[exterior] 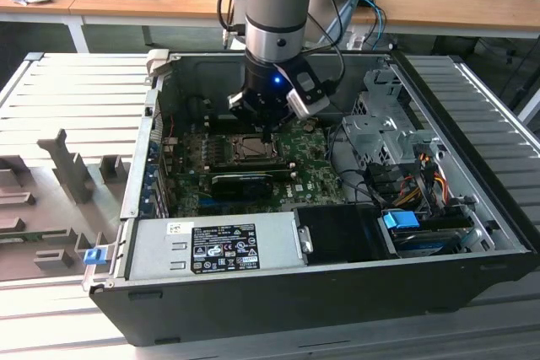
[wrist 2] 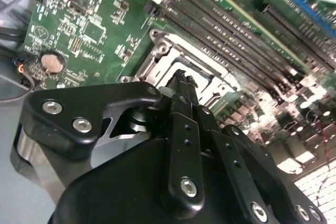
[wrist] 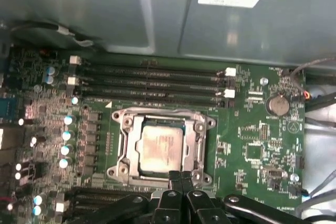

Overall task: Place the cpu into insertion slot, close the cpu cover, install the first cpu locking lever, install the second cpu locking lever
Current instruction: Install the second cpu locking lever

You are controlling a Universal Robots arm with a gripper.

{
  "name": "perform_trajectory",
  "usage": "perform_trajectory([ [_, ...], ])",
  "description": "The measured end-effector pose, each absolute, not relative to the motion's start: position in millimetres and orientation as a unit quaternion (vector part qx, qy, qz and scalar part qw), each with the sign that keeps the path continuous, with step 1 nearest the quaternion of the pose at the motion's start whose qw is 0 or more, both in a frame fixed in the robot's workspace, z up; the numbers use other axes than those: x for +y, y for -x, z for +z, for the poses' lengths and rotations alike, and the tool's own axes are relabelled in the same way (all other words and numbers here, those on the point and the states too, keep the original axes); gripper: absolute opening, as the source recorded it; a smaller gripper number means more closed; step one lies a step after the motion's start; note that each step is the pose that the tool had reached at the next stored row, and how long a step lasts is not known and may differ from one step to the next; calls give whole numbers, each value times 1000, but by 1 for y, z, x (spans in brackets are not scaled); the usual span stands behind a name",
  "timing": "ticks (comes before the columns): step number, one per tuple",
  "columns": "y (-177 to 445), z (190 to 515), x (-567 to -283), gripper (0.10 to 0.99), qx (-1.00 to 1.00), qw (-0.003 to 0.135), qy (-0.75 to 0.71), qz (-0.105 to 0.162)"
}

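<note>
An open PC case (exterior: 337, 292) lies on a grey counter (exterior: 67, 107). The arm's gripper (exterior: 267, 134) reaches down inside, right over the slot (exterior: 245, 148) on the green board (exterior: 312, 170), toward the case's far side in the exterior view. The cpu (wrist: 161, 148) sits flat in the slot, w/ the cover (wrist: 200, 145) lying down around it, silver top showing through the cut-out. The fingers (wrist: 181, 179) are pressed together, holding nothing, tips at the cover's edge; actual contact can't be told. Black memory slots (wrist: 152, 82) run just beside the socket.

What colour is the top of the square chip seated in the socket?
Dull silver-grey metal top of the square chip, clearest in the first wrist view.
</note>
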State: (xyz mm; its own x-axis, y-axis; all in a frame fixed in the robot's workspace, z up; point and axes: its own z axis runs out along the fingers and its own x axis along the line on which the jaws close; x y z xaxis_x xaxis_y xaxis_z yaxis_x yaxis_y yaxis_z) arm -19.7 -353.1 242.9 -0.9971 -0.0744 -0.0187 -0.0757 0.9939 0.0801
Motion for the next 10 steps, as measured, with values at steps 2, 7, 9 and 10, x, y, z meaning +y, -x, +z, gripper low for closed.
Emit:
perform_trajectory([
  [2,20,243,-356,106,998,7,38,41],
  [7,20,250,-357,106,998,7,38,42],
  [9,20,250,-358,106,998,7,38,42],
  [10,20,250,-360,106,998,7,38,42],
])
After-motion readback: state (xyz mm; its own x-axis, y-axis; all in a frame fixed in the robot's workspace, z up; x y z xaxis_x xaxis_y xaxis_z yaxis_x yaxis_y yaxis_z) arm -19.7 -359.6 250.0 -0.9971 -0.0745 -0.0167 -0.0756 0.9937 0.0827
